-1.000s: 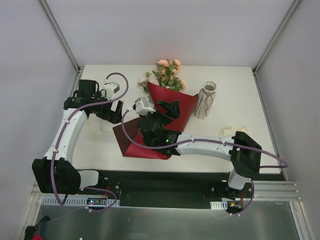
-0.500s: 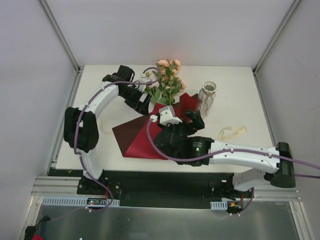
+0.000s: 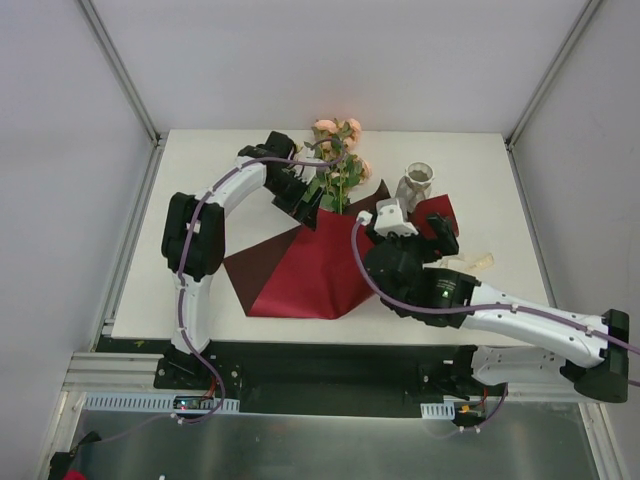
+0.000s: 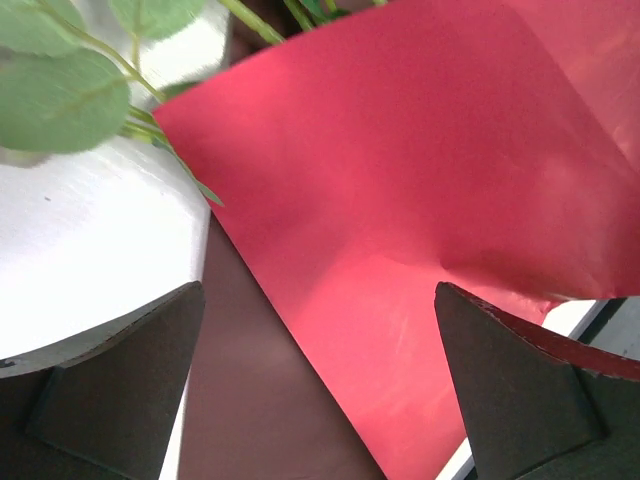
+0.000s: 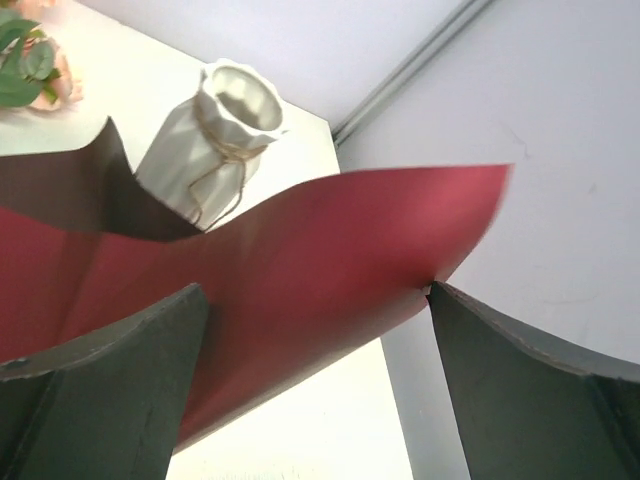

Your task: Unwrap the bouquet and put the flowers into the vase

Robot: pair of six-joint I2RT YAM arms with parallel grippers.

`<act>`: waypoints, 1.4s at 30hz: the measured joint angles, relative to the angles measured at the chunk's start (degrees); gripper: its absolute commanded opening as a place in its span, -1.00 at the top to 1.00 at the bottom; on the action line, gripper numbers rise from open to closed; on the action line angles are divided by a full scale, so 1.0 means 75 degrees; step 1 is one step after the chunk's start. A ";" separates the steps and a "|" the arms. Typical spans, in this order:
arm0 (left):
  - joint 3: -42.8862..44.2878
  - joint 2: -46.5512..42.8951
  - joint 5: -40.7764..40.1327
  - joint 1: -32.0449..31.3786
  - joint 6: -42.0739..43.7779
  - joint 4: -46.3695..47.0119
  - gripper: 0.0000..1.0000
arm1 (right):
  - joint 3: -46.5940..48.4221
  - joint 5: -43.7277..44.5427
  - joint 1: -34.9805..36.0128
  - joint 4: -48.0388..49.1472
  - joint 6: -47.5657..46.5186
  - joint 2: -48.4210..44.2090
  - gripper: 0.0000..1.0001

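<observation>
R claw (image 5: 312,298) spread wide, clamping nothing; a curled flap of the maroon paper (image 3: 312,262) sits btwn its fingers, just near-right of vase (image 3: 414,192). L claw (image 3: 305,200) likewise released, over paper beside flowers (image 3: 338,158), far-centre on table (image 3: 200,170).

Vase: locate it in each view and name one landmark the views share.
Top external: vase right of centre, just right of the flowers.
Left wrist: not in it.
Right wrist: upper left, behind the red paper's edge.
Shared landmark: the red paper, in all three.
</observation>
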 measured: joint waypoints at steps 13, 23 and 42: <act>0.0388 0.0627 -0.0017 0.0003 -0.0341 0.0399 -0.95 | 0.1766 -0.0548 -0.1652 -0.5001 0.5292 -0.0157 -0.93; 0.0816 0.1145 0.0303 -0.0003 -0.0542 0.0469 -0.49 | 0.1172 -0.1483 -0.1649 -0.3261 0.3934 -0.2104 -0.94; 0.0656 0.1137 0.0781 -0.0003 -0.0697 0.0510 0.70 | 0.1271 -0.1973 -0.1647 -0.2291 0.3048 -0.1859 -0.94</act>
